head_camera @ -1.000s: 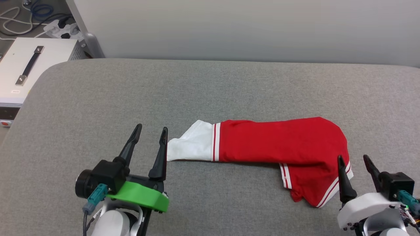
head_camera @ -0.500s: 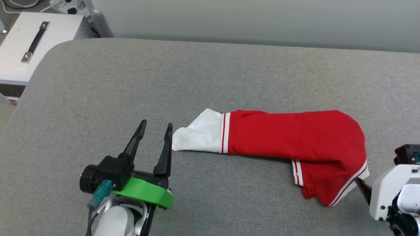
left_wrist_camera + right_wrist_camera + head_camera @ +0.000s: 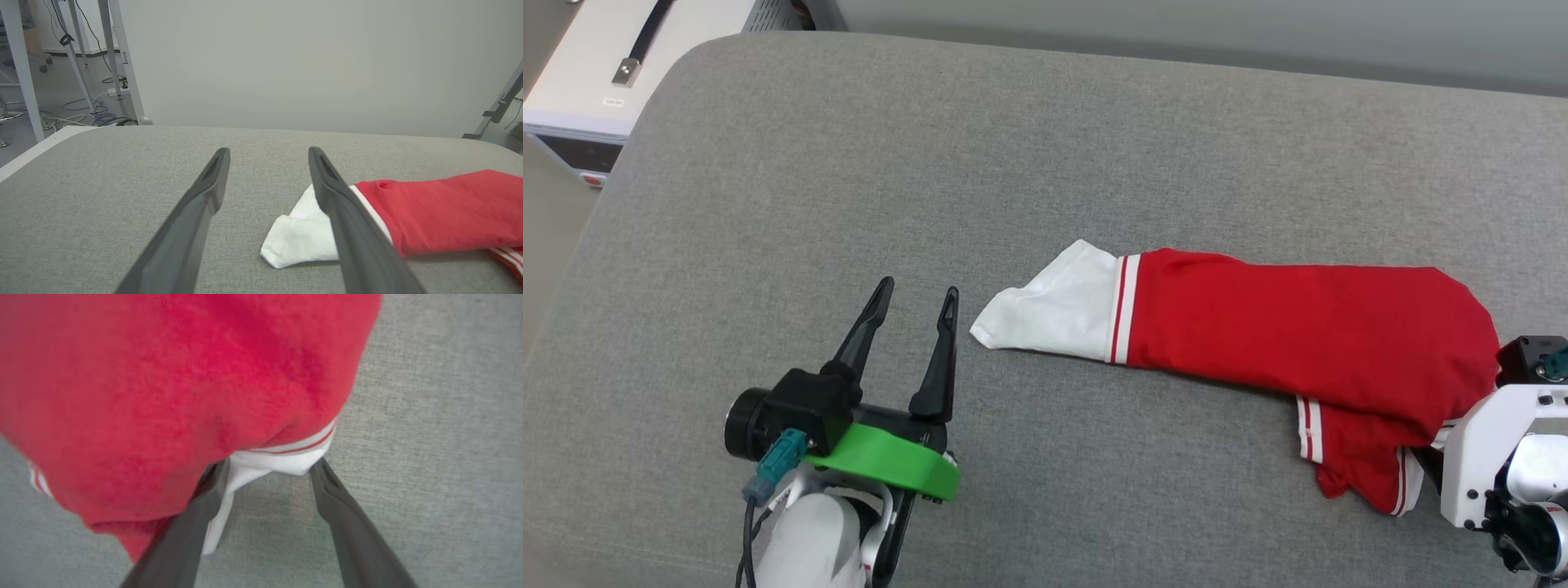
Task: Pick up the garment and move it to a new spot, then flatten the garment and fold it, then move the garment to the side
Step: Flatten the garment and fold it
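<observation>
Right tool (image 3: 270, 467) closer; garment (image 3: 1307, 327) seemingly folded

Item before me: grey fabric-covered counter (image 3: 768, 204), rounded corners. Lying on it: one red soft-fabric T-shirt (image 3: 1298, 327), white sleeves, striped trim, bunched lengthwise.

Right wrist view: the garment (image 3: 163, 375) is blurred and cut off by the top and left edges; red fabric overlaps one finger (image 3: 184, 539) of the right gripper (image 3: 269, 463). Head view: the box (image 3: 596, 73) is cut off by the top edge.
</observation>
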{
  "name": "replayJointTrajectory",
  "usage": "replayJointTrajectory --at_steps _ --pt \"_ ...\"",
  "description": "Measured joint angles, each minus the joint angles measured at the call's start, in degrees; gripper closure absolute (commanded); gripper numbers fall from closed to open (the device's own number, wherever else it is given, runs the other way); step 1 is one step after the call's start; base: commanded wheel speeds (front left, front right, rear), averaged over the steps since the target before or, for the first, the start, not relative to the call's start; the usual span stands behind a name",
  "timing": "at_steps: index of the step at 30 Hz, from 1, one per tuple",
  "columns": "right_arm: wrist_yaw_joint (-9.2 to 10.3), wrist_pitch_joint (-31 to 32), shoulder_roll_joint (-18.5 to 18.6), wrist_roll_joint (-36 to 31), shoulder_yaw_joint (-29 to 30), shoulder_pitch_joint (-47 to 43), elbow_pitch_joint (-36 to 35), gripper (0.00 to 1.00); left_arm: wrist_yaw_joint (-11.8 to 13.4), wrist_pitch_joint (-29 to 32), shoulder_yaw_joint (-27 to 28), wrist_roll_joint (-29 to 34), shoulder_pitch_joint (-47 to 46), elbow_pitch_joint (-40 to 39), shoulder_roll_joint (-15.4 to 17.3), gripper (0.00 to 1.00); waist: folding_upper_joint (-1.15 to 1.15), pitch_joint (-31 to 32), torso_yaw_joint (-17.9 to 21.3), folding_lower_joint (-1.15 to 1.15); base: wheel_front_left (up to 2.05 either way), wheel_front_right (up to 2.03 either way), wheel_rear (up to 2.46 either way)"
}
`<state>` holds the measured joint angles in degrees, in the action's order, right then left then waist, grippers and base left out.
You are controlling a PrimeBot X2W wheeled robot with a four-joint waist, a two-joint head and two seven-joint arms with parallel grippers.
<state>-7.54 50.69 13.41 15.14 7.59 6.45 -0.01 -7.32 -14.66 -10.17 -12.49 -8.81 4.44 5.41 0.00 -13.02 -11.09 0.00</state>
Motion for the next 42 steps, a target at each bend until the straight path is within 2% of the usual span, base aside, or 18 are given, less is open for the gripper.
replayJointTrajectory --at_steps 3,4,6,7,11,14,20,26,32,40,42 --pt "0.00 -0.02 0.63 -0.78 -0.53 0.60 0.68 0.00 0.00 0.00 -0.08 -0.02 -0.80 0.03 -0.03 0.00 0.00 -0.90 -0.54 0.00 0.00 0.00 0.00" --pt "0.00 -0.09 0.88 -0.92 -0.67 0.76 0.85 0.33 0.00 0.00 -0.02 -0.08 -1.02 0.05 -0.04 0.00 0.00 -1.18 -0.70 0.00 0.00 0.00 0.00" --pt "0.00 -0.64 1.18 -1.48 -1.03 0.91 1.00 0.71 0.00 0.00 0.13 -0.11 -1.12 0.23 -0.08 0.00 0.00 -1.53 -0.90 0.00 0.00 0.00 0.00" --pt "0.00 -1.08 1.46 -1.92 -1.57 0.97 1.01 1.00 0.00 0.00 0.25 -0.11 -1.12 0.40 -0.12 0.00 0.00 -1.56 -0.92 0.00 0.00 0.00 0.00" --pt "-0.01 -2.30 2.02 -2.46 -2.87 1.10 0.76 1.00 0.00 0.00 0.59 -0.12 -1.08 1.10 -0.26 0.00 0.00 -0.82 -0.62 0.00 0.00 0.00 0.00" --pt "-0.01 -2.35 3.85 -2.94 -3.91 0.92 0.03 1.00 0.00 0.00 0.62 -0.18 -0.95 1.80 -0.31 0.00 0.00 0.33 -0.10 0.00 0.00 0.00 0.00" --pt "-0.01 0.81 9.94 -3.03 -3.32 -1.19 -6.61 1.00 -0.01 0.00 0.81 -0.27 -0.65 2.13 -0.47 0.00 0.00 3.24 1.44 0.00 0.00 0.00 0.00" --pt "-0.01 5.80 16.80 -4.25 1.03 -4.45 -9.76 1.00 0.00 0.00 0.43 -0.44 -0.62 1.88 -0.97 0.00 0.00 3.81 2.64 0.00 0.00 0.00 0.00" --pt "-0.01 5.94 20.60 -7.42 3.70 -5.21 -5.35 1.00 -0.01 0.00 -0.37 -0.69 -0.70 1.87 -1.22 0.00 0.00 1.80 1.97 0.00 0.00 0.00 0.00" --pt "-0.01 -0.65 19.06 -10.60 2.99 -1.66 6.09 1.00 -0.01 0.00 -0.58 -0.73 -1.54 2.12 -1.20 0.00 0.00 -1.20 0.47 0.00 0.00 0.00 0.00" --pt "-0.01 -2.66 18.30 -11.25 2.44 -0.36 7.97 0.70 -0.01 0.00 -0.58 -0.77 -1.85 2.22 -1.16 0.00 0.00 -1.50 0.22 0.00 0.00 0.00 0.00"
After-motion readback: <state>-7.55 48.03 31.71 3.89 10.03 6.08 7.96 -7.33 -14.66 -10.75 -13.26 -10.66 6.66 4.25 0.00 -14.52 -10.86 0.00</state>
